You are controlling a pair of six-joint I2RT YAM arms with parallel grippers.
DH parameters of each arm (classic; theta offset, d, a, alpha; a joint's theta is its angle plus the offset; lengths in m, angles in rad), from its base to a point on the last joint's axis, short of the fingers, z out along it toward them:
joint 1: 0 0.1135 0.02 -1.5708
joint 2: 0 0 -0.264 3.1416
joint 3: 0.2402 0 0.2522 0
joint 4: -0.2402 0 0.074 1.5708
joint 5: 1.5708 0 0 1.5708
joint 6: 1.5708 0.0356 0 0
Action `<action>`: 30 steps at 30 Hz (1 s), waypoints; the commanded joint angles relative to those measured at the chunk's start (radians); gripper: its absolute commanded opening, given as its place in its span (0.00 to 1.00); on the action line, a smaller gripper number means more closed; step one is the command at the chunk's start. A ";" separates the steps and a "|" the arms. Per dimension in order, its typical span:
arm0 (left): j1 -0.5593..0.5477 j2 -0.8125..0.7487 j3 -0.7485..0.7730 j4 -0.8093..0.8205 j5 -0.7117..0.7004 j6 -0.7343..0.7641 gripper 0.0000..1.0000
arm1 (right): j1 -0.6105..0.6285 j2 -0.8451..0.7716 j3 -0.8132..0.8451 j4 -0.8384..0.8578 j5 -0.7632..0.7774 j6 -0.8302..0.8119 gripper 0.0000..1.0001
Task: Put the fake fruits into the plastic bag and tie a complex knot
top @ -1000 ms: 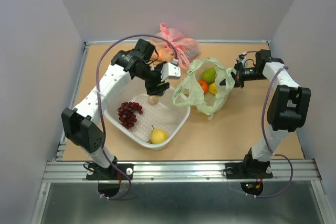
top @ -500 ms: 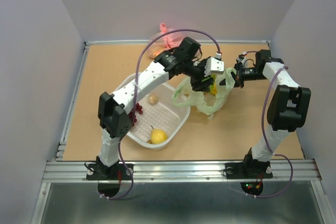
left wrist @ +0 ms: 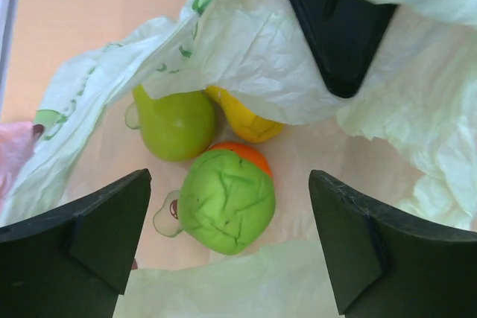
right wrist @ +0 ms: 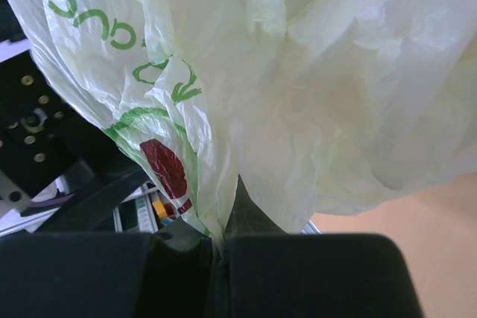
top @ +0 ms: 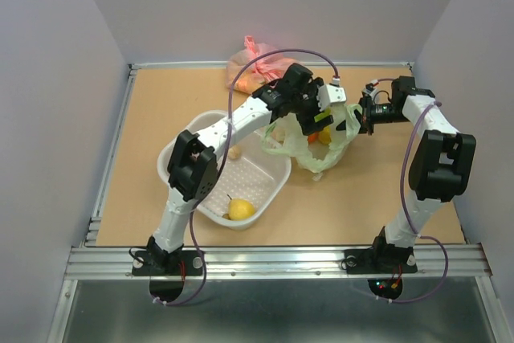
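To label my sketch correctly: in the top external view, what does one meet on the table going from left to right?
The white basket holding a yellow pear → pale green plastic bag → right gripper, pinching the bag's edge.

In the top view the plastic bag [top: 321,152] lay right of centre on the table [top: 161,110]. The basket [top: 269,176] stood just beside it at lower left, with one pear [top: 240,209] inside. The tied bag [top: 245,70] sat behind them, at upper centre. Several fruits [left wrist: 227,199] lay close together in the plastic bag.
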 commanded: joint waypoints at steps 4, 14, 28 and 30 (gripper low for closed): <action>0.078 -0.347 -0.148 0.023 0.375 -0.036 0.99 | -0.007 0.008 0.070 -0.019 -0.008 -0.014 0.00; 0.269 -0.766 -0.580 -0.389 0.417 0.387 0.96 | -0.007 0.005 0.055 -0.030 0.012 -0.029 0.00; 0.208 -0.705 -0.892 -0.534 0.378 0.532 0.96 | -0.008 0.008 0.052 -0.039 0.054 -0.051 0.00; 0.185 -0.689 -0.922 -0.517 0.366 0.547 0.96 | -0.007 0.007 0.051 -0.042 0.058 -0.057 0.01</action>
